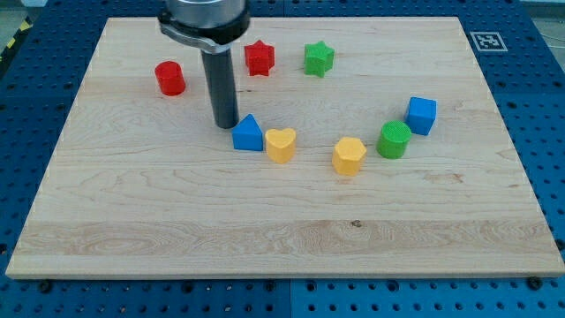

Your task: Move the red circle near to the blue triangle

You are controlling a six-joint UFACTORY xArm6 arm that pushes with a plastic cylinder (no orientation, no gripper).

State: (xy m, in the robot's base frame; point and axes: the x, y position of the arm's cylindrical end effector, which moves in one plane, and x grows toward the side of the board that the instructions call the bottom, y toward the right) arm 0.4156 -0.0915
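The red circle (169, 78) stands on the wooden board (177, 212) at the view's upper left. The blue triangle (248, 134) lies near the board's middle, touching a yellow heart (281, 145) on its right. My tip (226, 124) rests on the board just left of the blue triangle, very close to it, and to the right of and below the red circle. The rod rises dark and straight from the tip.
A red star (259, 58) and a green star (318, 59) lie at the view's top. A yellow hexagon (349, 156), a green circle (394, 140) and a blue cube (421, 116) form an arc at the right.
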